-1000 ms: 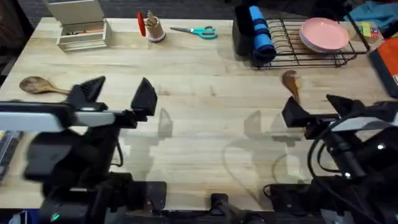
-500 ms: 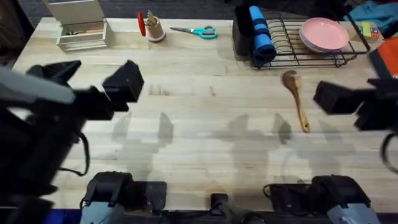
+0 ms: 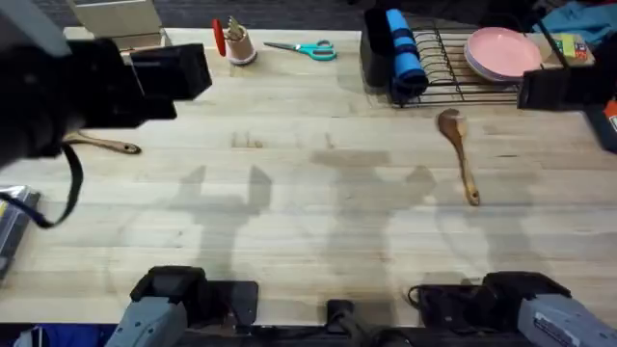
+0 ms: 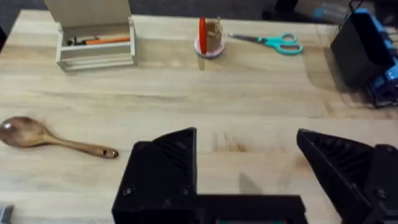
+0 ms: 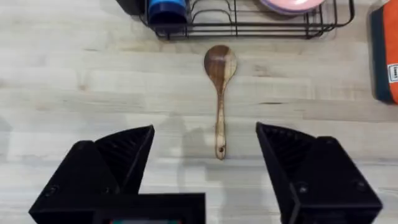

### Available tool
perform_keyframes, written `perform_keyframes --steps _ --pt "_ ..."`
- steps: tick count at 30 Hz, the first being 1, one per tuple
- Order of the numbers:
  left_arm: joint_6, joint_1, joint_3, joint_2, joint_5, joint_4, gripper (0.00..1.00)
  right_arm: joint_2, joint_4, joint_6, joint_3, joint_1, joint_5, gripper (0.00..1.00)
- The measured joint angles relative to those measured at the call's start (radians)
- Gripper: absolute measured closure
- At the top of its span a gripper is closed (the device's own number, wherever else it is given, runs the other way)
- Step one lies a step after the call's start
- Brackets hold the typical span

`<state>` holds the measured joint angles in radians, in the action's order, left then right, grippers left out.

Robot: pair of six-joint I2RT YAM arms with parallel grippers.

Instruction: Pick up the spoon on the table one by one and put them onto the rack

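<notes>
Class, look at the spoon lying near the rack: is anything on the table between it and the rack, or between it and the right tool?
Nothing visible. Bare table separates the spoon from the rack, and the open right tool hangs over the handle end with no object between.

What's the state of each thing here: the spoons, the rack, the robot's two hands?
Left spoon: flat on the table, untouched.
Right spoon: flat on the table, near the rack.
Rack: holds a pink plate, no spoons.
Left hand: open, empty.
Right hand: open, empty, above the right spoon.
</notes>
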<state>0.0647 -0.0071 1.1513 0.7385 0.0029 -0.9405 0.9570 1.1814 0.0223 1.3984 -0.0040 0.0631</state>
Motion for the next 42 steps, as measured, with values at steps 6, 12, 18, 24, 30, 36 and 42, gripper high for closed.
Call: perform_keyframes --steps 6,12,18,24,30,36,42 --pt "0.000 0.000 0.086 0.098 0.000 -0.070 0.007 0.076 0.024 0.000 0.054 0.000 0.000 0.009" --pt "0.000 0.000 0.088 0.114 0.000 -0.075 0.007 0.088 0.028 0.000 0.054 0.000 0.000 0.009" --pt "0.000 0.000 0.088 0.113 0.000 -0.075 0.007 0.102 0.027 0.000 0.056 0.000 0.001 0.009" --pt "0.000 0.000 0.088 0.113 0.000 -0.075 0.007 0.191 0.028 0.000 0.058 -0.001 0.012 0.009" --pt "0.000 0.000 0.088 0.113 0.000 -0.075 0.007 0.290 0.027 0.000 0.058 -0.001 0.016 0.009" --pt "0.000 0.000 0.088 0.113 0.000 -0.075 0.007 0.353 0.027 0.000 0.058 -0.001 0.019 0.009" --pt "0.000 0.000 0.088 0.113 0.000 -0.075 0.007 0.407 0.023 0.000 0.058 -0.001 0.019 0.009"
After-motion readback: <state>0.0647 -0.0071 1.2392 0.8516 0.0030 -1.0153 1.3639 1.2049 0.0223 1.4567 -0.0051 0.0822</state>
